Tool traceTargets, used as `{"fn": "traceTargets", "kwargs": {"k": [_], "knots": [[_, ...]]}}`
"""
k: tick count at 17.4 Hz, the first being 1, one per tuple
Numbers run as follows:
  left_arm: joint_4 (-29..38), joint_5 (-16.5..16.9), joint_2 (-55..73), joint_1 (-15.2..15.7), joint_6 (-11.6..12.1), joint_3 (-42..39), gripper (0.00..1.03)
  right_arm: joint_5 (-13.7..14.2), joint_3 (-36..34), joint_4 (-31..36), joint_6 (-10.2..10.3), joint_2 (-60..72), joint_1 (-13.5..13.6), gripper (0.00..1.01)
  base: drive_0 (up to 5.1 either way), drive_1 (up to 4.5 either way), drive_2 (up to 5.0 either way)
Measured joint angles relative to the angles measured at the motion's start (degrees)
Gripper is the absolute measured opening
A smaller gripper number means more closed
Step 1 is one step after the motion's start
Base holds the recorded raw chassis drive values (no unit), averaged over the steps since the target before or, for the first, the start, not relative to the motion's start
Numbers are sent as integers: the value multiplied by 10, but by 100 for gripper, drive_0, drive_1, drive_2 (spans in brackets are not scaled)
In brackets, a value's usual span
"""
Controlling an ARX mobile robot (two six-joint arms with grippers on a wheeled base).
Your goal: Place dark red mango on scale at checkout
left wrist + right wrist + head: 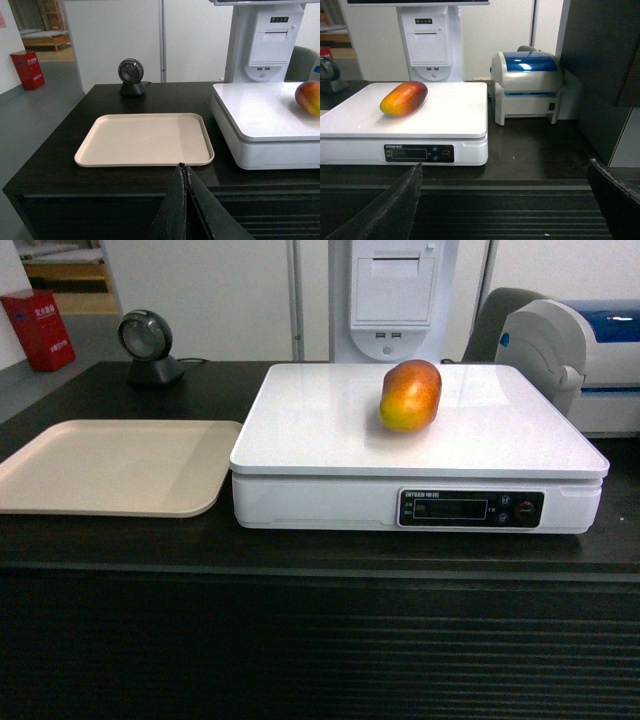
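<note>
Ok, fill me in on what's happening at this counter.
Nothing is being handled right now. The dark red mango lies on the scale on the checkout, beside a beige tray. Both arms are held back off the counter: left gripper jaws shut, right gripper jaws open, neither holding anything.

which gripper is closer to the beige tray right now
Left. The left gripper, fingers together, is held back from the beige tray. The right gripper, fingers apart, faces the scale, and its view shows no tray.
</note>
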Motion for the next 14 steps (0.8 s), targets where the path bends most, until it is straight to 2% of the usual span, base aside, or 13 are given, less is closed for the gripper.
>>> {"fn": "traceTargets", "kwargs": {"k": [3, 4, 5, 6, 14], "knots": [[-27, 0, -28, 0, 0, 0, 2, 0, 0, 0, 0, 0, 0, 98, 0, 0, 0], [-66, 0, -53, 0, 0, 2, 2, 0, 0, 0, 0, 0, 0, 98, 0, 0, 0], [-137, 0, -111, 0, 0, 0, 2, 0, 0, 0, 0, 0, 0, 98, 0, 0, 0], [-121, 0, -122, 0, 0, 4, 2, 0, 0, 0, 0, 0, 0, 98, 0, 0, 0], [-129, 0, -122, 0, 0, 0, 2, 0, 0, 0, 0, 0, 0, 98, 0, 0, 0]]}}
